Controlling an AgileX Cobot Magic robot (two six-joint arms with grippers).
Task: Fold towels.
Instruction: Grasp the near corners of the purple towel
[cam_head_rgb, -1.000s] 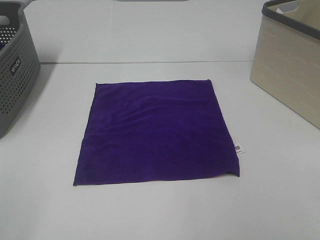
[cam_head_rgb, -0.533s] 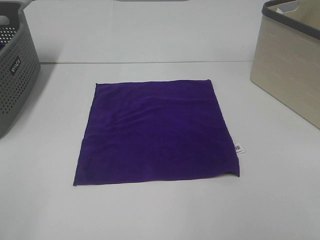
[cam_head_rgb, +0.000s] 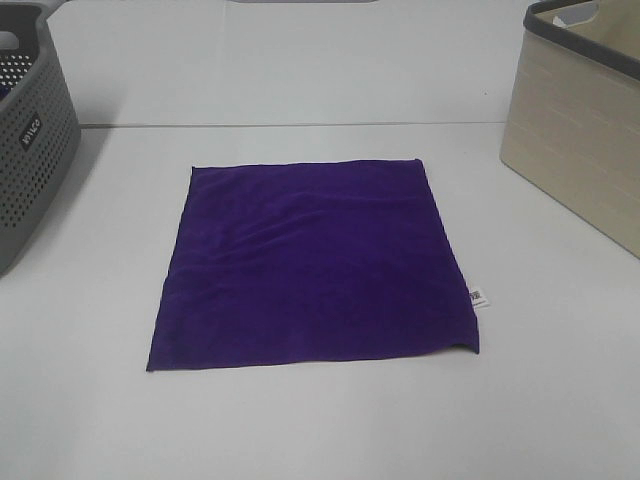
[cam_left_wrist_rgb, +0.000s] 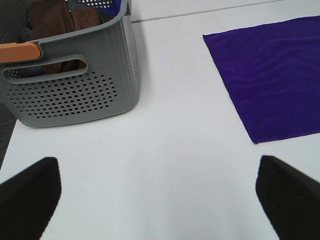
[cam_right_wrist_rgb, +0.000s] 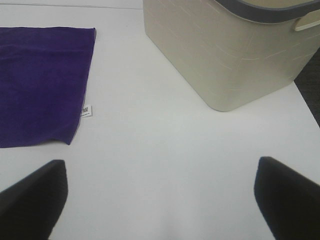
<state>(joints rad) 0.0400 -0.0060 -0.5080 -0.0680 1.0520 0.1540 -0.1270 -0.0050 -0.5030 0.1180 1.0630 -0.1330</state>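
Note:
A deep purple plush towel (cam_head_rgb: 310, 262) lies flat and spread out in the middle of the white table, with a small white tag (cam_head_rgb: 476, 297) on its right edge. Its front right corner is slightly lifted. The towel also shows in the left wrist view (cam_left_wrist_rgb: 272, 75) and in the right wrist view (cam_right_wrist_rgb: 40, 82). My left gripper (cam_left_wrist_rgb: 160, 200) is open and empty above bare table, to the left of the towel. My right gripper (cam_right_wrist_rgb: 160, 200) is open and empty above bare table, to the right of the towel. Neither gripper shows in the exterior high view.
A grey perforated basket (cam_head_rgb: 25, 140) stands at the left edge of the table; in the left wrist view (cam_left_wrist_rgb: 70, 85) it holds brown and blue cloths. A beige bin (cam_head_rgb: 580, 120) with a grey rim stands at the right; it also shows in the right wrist view (cam_right_wrist_rgb: 225, 45).

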